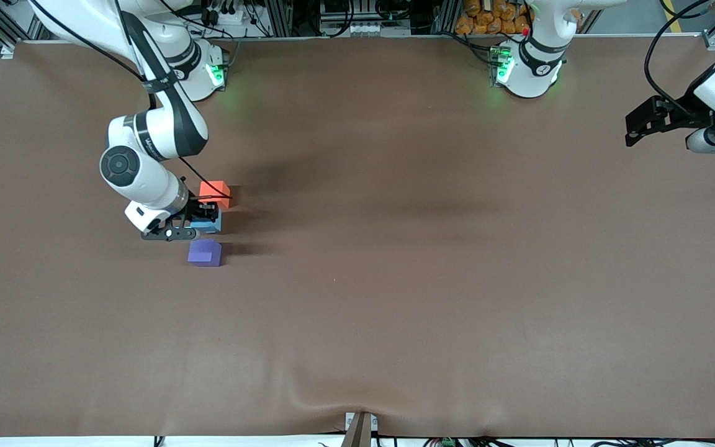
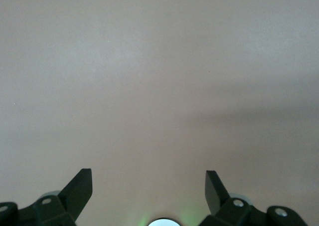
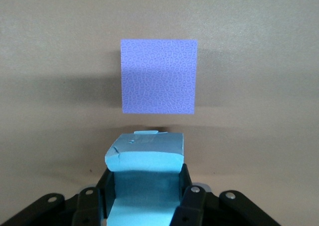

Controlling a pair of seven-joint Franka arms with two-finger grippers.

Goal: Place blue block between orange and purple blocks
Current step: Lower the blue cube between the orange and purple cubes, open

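Note:
The light blue block [image 1: 211, 223] is at the gap between the orange block [image 1: 216, 191] and the purple block [image 1: 205, 252], toward the right arm's end of the table. My right gripper [image 1: 206, 217] is shut on the blue block [image 3: 144, 161], whose foam bulges between the fingers [image 3: 185, 186]; whether it rests on the table I cannot tell. In the right wrist view the purple block [image 3: 158, 76] lies just past the blue one. My left gripper [image 2: 148, 186] waits open over bare table at the left arm's end, with nothing between its fingers.
A brown mat [image 1: 395, 279] covers the whole table. The two arm bases [image 1: 522, 68] stand along the edge farthest from the front camera. A small bracket [image 1: 360, 428] sits at the nearest edge.

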